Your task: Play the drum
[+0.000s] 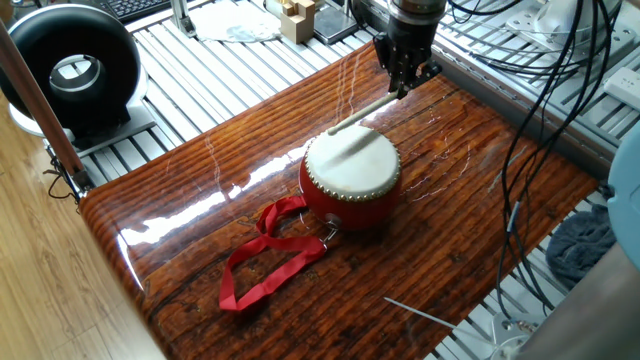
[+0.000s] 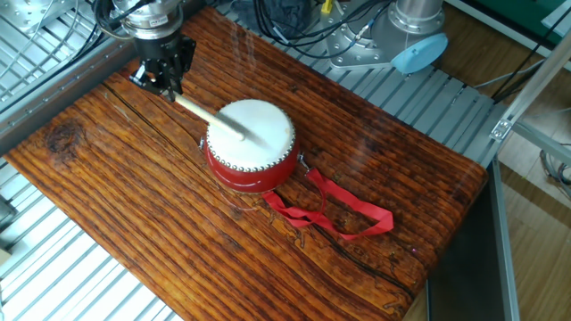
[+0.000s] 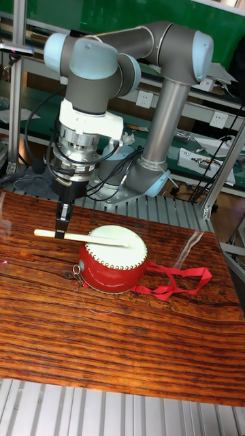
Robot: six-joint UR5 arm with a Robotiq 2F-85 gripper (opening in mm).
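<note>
Jaws pinching the stick (image 2: 207, 118), its tip over the drum (image 2: 252, 147) skin

arm (image 1: 405, 12): cut off by top edge | stick (image 2: 210, 118) grip end: hidden in jaws

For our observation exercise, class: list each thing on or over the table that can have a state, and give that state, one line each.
end effector: shut on the stick, beside the drum, above the table.
stick: held at one end, nearly level, its free end over the drum skin.
drum: upright on the table, skin side up.
ribbon strap: loose, lying slack on the table, attached at the drum's side.
</note>
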